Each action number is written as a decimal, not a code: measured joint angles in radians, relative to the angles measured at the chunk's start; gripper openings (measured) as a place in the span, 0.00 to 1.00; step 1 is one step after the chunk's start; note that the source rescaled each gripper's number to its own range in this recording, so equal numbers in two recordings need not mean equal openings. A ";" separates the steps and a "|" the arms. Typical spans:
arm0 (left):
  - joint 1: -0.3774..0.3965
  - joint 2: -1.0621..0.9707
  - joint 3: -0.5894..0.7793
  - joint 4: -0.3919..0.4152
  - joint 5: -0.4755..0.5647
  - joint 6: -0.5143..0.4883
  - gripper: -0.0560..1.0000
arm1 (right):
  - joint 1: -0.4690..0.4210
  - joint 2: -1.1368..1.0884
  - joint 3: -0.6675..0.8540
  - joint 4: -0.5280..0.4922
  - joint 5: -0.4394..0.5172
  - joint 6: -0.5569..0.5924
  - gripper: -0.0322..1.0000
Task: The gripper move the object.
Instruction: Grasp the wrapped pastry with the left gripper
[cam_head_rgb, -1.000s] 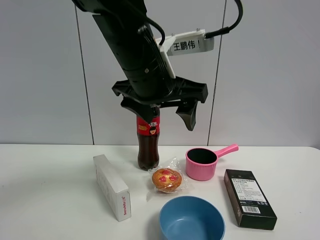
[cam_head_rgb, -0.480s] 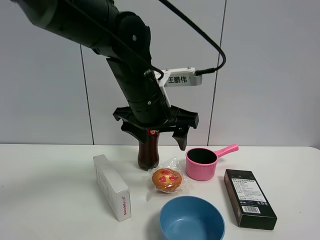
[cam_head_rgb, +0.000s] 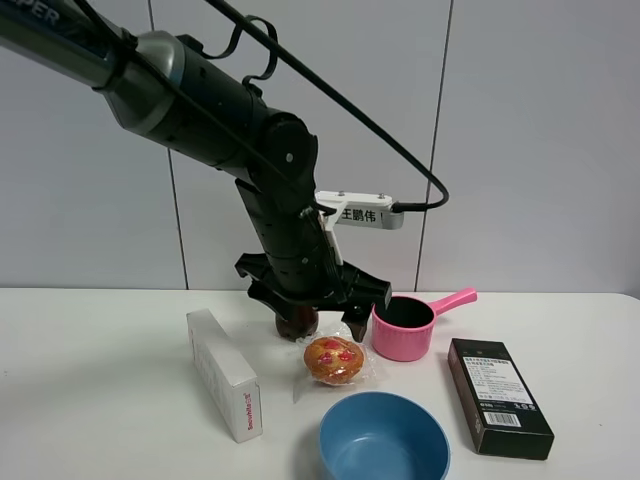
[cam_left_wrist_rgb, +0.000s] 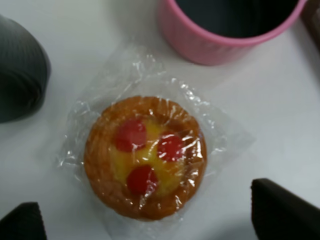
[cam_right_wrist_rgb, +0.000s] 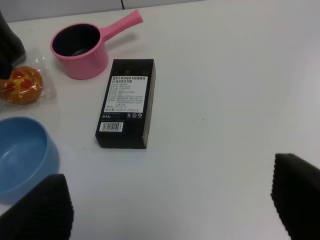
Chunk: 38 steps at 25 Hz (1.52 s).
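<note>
Left gripper (cam_head_rgb: 322, 310) hangs low over the pastry (cam_left_wrist_rgb: 145, 157), jaws spread wide with nothing in them. The pastry sits mid-counter, a bit toward the back edge, sealed in crinkly wrap. My worry: the pink saucepan (cam_head_rgb: 403, 328) is just beside it and a dark bottle (cam_head_rgb: 297, 322) is right behind, so a finger could clip either one, or pinch only loose plastic and slip. Blue bowl (cam_head_rgb: 384, 437) is by the front edge, with a white box (cam_head_rgb: 225, 372) and a black box (cam_head_rgb: 498, 396) out to either side. Right gripper (cam_right_wrist_rgb: 165, 200) is wide open too.

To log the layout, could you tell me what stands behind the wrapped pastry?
Only a dark brown bottle's base shows behind the pastry; the left end effector covers everything above it.
</note>
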 joint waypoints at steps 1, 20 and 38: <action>0.000 0.007 0.000 0.002 -0.005 0.000 1.00 | 0.000 0.000 0.000 0.000 0.000 0.000 1.00; 0.001 0.099 -0.001 0.032 -0.098 0.033 1.00 | 0.000 0.000 0.000 0.000 0.000 0.000 1.00; 0.017 0.120 -0.003 0.036 -0.159 0.048 1.00 | 0.000 0.000 0.000 0.000 -0.001 0.000 1.00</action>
